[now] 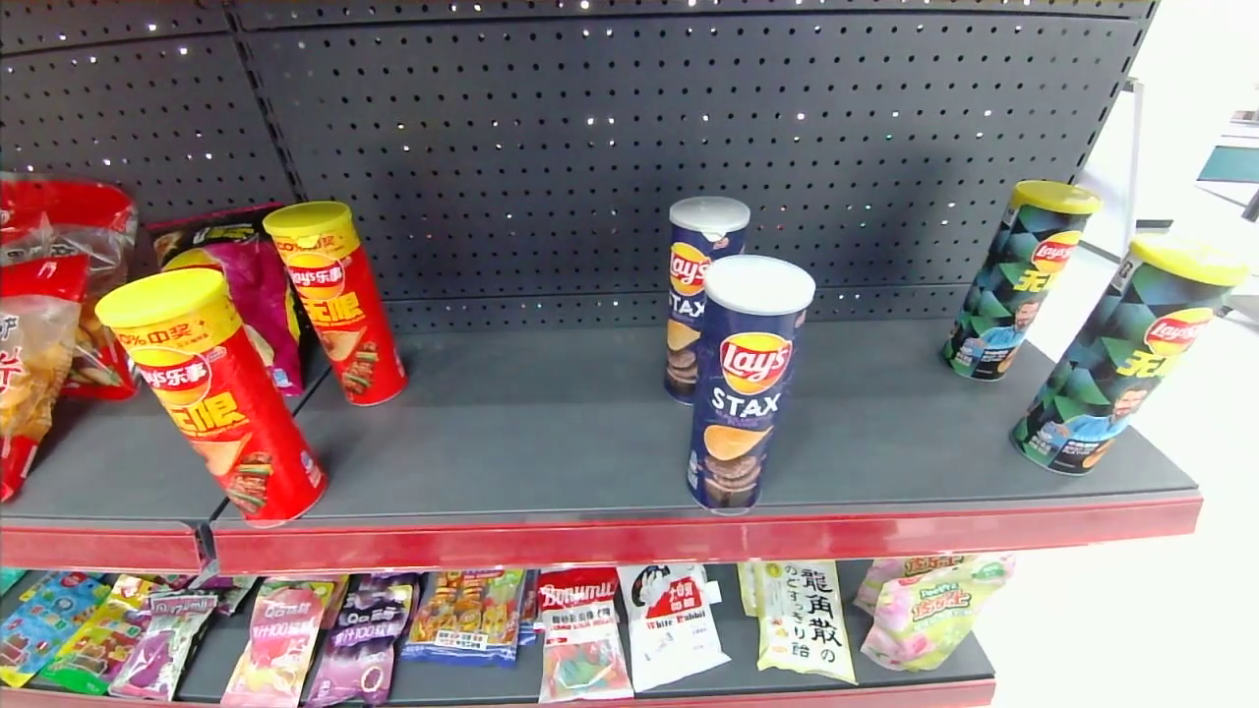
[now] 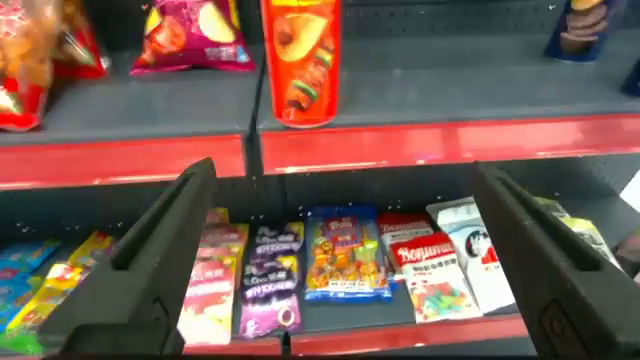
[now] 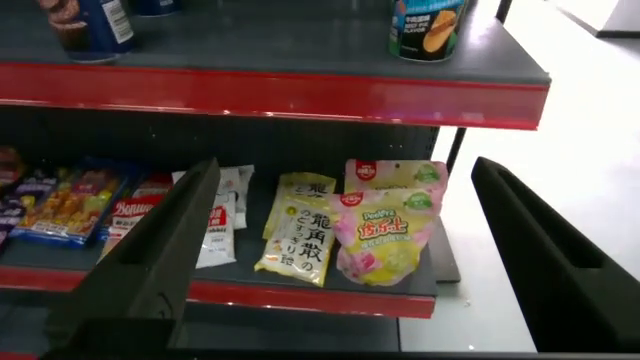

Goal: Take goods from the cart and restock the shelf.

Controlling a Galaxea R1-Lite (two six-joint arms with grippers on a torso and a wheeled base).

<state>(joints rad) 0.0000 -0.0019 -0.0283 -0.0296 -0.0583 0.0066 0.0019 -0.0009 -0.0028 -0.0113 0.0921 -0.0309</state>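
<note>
On the grey shelf (image 1: 551, 433) stand two red chip cans (image 1: 211, 393) (image 1: 334, 300), two dark blue chip cans (image 1: 743, 383) (image 1: 696, 295) and two green-patterned cans with yellow lids (image 1: 1018, 280) (image 1: 1126, 359). My left gripper (image 2: 335, 265) is open and empty, held low in front of the shelf's red edge (image 2: 430, 145), below a red can (image 2: 300, 60). My right gripper (image 3: 345, 260) is also open and empty, facing the lower shelf's snack bags (image 3: 385, 235) under the right end.
Bagged snacks (image 1: 54, 295) fill the shelf's left end. The lower shelf (image 1: 689, 678) holds a row of candy and snack bags (image 1: 580, 629). A perforated back panel (image 1: 590, 147) closes the rear. Open floor lies beyond the shelf's right end (image 1: 1161, 590).
</note>
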